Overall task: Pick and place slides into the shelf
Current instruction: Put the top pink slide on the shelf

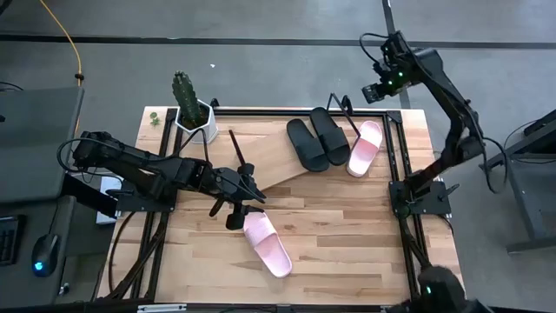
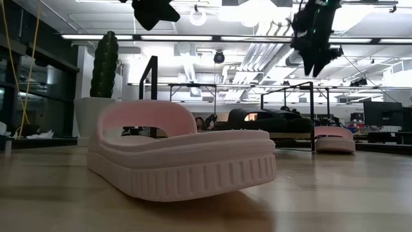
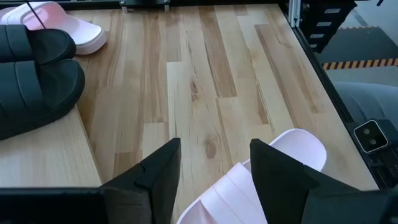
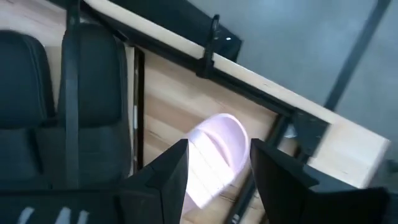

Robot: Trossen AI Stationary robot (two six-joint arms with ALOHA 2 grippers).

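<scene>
- Loose pink slide [image 1: 267, 244]: lies alone on the bare tabletop [image 1: 347, 235], lower centre of the high view, sole down, strap up. Its long axis runs diagonally, from upper left to lower right.
- Appearance: light pink, matte, with a wide arched strap and a ribbed sole edge in the low view.
- Left gripper [image 1: 233, 213]: well above and left of the slide's near end, fingers part open and empty. In the left wrist view the pink strap [image 3: 249, 186] sits between the two fingers [image 3: 163, 177]. There is no contact; it hovers well above it.
- Left arm is clearly the nearer one.
- Shelf [image 1: 269, 161]: upper centre, carrying two black slides [image 1: 317, 139]; a second pink slide [image 1: 365, 148] is on the tabletop beyond its right end.
- Right gripper [image 1: 375, 89]: raised beyond the shelf's upper right end, fingers apart, holding nothing.
</scene>
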